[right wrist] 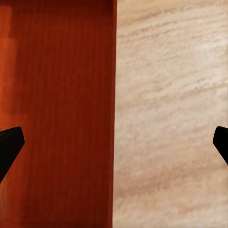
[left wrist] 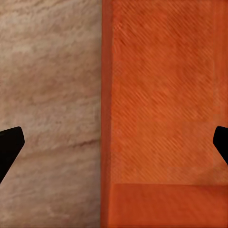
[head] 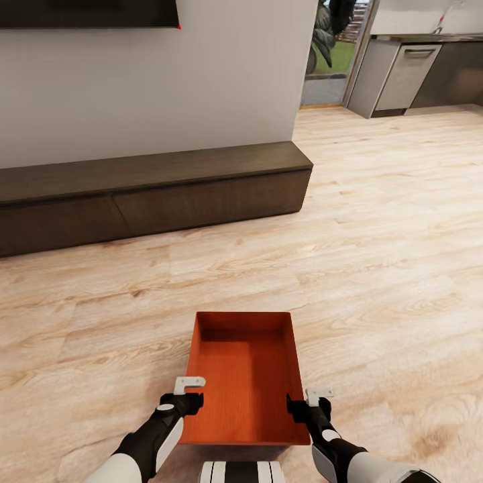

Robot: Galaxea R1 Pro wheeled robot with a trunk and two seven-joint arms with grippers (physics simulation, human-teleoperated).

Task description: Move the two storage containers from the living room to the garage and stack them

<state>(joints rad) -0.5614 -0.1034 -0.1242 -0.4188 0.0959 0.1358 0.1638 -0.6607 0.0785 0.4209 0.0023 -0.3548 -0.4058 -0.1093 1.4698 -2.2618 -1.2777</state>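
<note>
You're on the pick-up step, in my read: one orange bin point(head: 243, 382) sits on the light wood floor point(head: 376, 268) right in front of you, both arms down at its long sides; left gripper point(head: 190, 397) straddles the left wall, right gripper point(head: 305, 401) straddles the right wall; both wrist views show the fingers spread wide with the bin wall point(left wrist: 105, 114) point(right wrist: 114, 114) running between them, so both are open, gripping nothing yet; next move is probably to close on both walls together, then lift level, thin walls may flex or slip; room is the living room: white wall point(head: 168, 87), long low dark cabinet point(head: 147, 194), TV edge point(head: 87, 13) up top, kitchen units point(head: 409, 74) and doorway point(head: 332, 54) far right; garage not reached.
</note>
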